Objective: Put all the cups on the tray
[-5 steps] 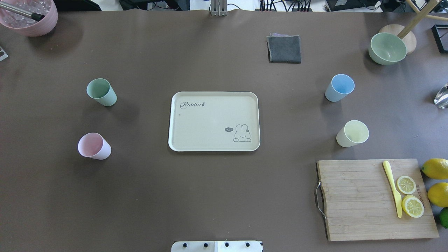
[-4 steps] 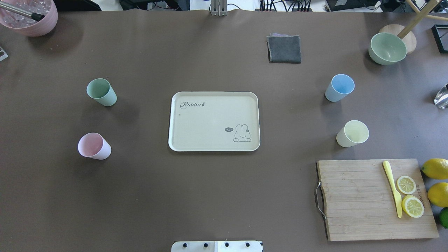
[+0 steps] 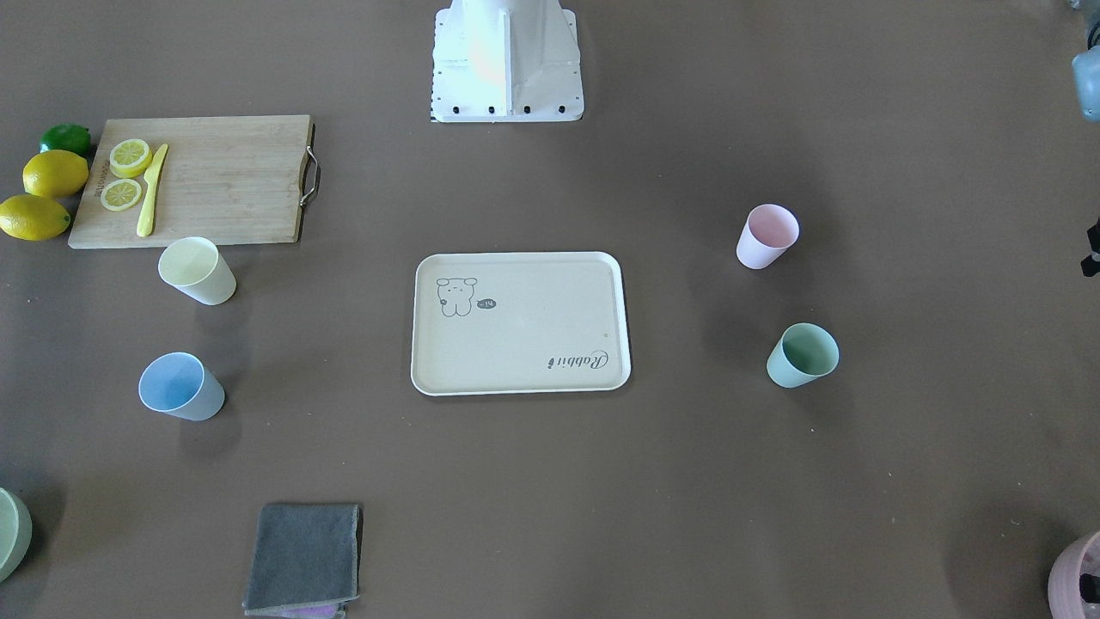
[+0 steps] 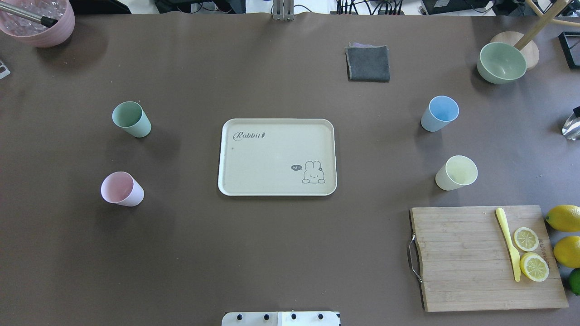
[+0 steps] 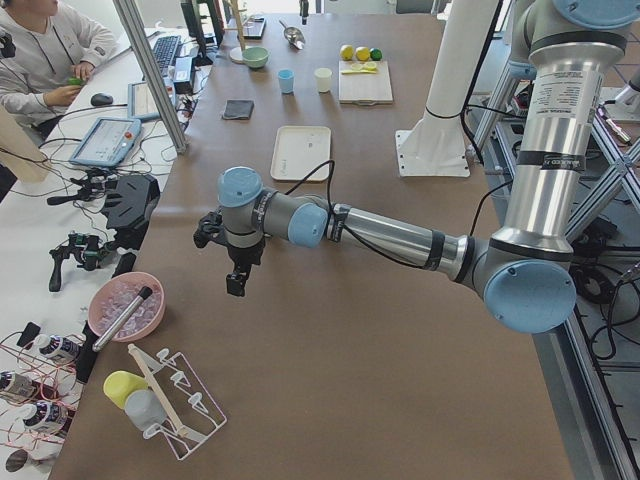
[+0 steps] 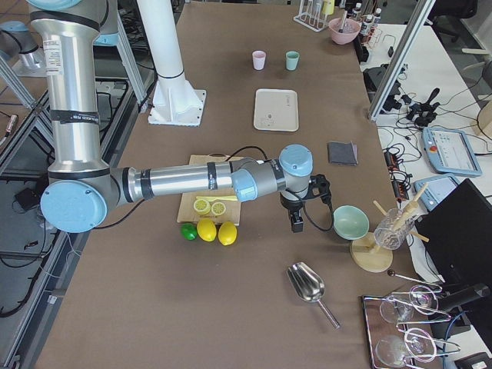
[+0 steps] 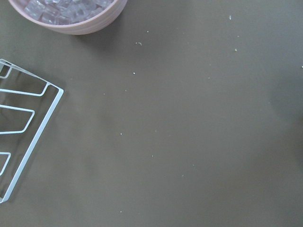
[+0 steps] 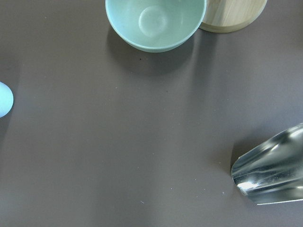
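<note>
The cream tray point(image 4: 272, 156) lies at the table's middle with nothing on it. The mint green cup point(image 4: 131, 118) and pink cup point(image 4: 121, 189) stand upright left of it. The light blue cup point(image 4: 439, 113) and pale yellow cup point(image 4: 456, 172) stand upright right of it. My left gripper point(image 5: 237, 275) hangs over bare table far to the left of the cups, near the mauve pot point(image 5: 125, 308). My right gripper point(image 6: 296, 221) hangs far right, between the lemons and the green bowl point(image 6: 350, 221). I cannot tell whether either is open or shut. The blue cup's edge shows in the right wrist view point(image 8: 4, 99).
A bamboo cutting board point(image 4: 471, 258) with lemon slices and a yellow knife lies front right, with lemons point(image 4: 564, 218) beside it. A grey cloth point(image 4: 368, 63) lies behind the tray. A metal scoop point(image 8: 272, 170) and a wire rack point(image 7: 23, 127) lie near the table's ends.
A small dark part has come into the overhead view's right edge above the metal scoop. The cups and tray have not moved.
</note>
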Available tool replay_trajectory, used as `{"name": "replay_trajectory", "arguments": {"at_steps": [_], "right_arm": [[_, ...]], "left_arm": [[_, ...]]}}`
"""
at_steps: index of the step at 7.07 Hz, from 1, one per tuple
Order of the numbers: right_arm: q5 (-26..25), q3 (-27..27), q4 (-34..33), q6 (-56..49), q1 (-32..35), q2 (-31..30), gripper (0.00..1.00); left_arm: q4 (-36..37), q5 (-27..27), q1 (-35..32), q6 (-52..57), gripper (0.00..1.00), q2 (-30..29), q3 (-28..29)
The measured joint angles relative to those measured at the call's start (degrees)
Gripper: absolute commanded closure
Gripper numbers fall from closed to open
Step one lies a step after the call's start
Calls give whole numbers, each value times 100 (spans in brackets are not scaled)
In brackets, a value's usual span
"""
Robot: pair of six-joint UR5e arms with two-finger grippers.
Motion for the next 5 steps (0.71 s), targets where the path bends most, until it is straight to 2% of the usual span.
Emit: {"name": "replay_trajectory", "arguments": {"at_steps": [5], "right_arm": [[26,33,6,42,-19,-50,0]], "left_arm": [[-17,-28,69,-133,2,208,-451]]}}
